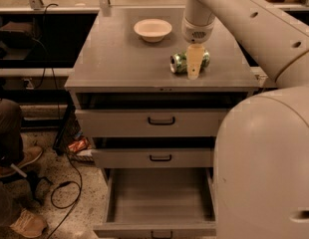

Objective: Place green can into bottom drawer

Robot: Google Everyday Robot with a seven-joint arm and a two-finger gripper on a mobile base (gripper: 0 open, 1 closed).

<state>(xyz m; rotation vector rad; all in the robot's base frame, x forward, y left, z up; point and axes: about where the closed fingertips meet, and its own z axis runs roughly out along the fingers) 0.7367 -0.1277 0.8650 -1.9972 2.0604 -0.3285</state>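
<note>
We see the tool right at the green can, which lies sideways on the bench towards the right (grip: can't tell). The bottom drawer sits open.

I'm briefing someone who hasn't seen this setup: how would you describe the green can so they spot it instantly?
Find the grey cabinet top, then its right front area, where the arm's tool hangs. The green can lies on its side right behind that tool; unlike the cream bowl farther back, it is small, metallic and mottled green and white.
</note>
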